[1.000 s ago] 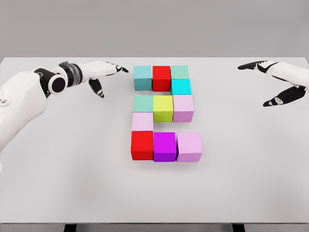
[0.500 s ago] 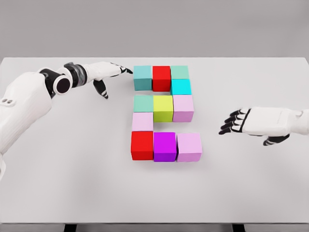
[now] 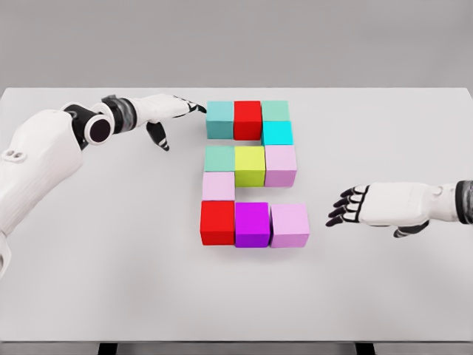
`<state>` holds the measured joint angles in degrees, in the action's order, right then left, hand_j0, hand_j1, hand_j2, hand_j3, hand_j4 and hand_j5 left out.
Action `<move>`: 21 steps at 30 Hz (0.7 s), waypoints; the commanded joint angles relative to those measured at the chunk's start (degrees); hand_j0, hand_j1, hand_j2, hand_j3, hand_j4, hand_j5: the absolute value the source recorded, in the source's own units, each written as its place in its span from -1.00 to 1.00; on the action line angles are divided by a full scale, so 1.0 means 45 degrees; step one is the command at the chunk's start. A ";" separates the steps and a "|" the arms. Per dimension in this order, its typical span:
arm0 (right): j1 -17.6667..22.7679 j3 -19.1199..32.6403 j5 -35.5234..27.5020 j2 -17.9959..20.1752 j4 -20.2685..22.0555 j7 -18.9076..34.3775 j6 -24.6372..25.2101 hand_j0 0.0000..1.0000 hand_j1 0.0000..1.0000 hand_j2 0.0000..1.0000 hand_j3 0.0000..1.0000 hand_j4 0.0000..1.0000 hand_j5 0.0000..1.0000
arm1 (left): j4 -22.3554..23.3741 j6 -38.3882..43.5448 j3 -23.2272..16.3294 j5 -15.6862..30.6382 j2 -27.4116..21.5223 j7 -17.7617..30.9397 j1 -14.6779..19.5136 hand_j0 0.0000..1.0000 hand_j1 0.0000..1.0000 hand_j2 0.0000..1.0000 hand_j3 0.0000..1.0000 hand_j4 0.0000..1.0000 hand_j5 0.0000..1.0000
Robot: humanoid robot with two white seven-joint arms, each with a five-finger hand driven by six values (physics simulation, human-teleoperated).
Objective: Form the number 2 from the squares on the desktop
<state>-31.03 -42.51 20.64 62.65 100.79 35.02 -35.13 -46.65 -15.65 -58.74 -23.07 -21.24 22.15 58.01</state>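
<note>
So the coloured cubes sit around the middle of the flat white table (image 3: 89, 296), a bit toward the far edge, already laid out like a 2: teal cube (image 3: 219, 119), red cube (image 3: 247, 119) and mint cube (image 3: 275, 111) across the top, cyan cube (image 3: 277, 133) under the mint one, then a green-yellow cube (image 3: 250, 165) row, a pale pink cube (image 3: 218, 186), and a bottom row ending in a lilac cube (image 3: 289, 225). The white left hand (image 3: 164, 113) has its fingers spread and empty, fingertips just beside the teal cube. The white right hand (image 3: 367, 206) is relaxed and empty too, near the lilac cube toward the right edge.

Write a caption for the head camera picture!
Colored blocks form a 2 while the left robot hand and right robot hand hover open nearby.
</note>
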 commanded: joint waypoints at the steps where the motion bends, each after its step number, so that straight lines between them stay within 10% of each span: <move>1: 0.0000 -0.0105 -0.0035 -0.0212 0.0004 -0.0004 0.0029 1.00 1.00 1.00 1.00 1.00 1.00 | -0.0004 0.0001 0.0026 0.0029 0.0033 0.0000 0.0019 1.00 1.00 1.00 1.00 1.00 1.00; 11: -0.0293 -0.0300 -0.0035 -0.0525 0.0023 -0.0004 0.0029 1.00 1.00 1.00 1.00 1.00 1.00 | 0.0093 -0.0195 0.0768 0.0127 -0.0650 -0.0078 -0.0020 1.00 1.00 1.00 1.00 1.00 1.00; 21: -0.0488 -0.0476 -0.0035 -0.0603 0.0023 -0.0004 0.0029 1.00 1.00 1.00 1.00 1.00 1.00 | 0.0113 -0.4301 0.0807 0.1865 -0.2135 -0.0039 -0.0117 1.00 1.00 1.00 1.00 1.00 1.00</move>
<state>-33.22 -44.53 20.75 59.96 100.89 35.02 -35.13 -46.28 -32.91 -55.27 -15.93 -30.15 21.97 57.48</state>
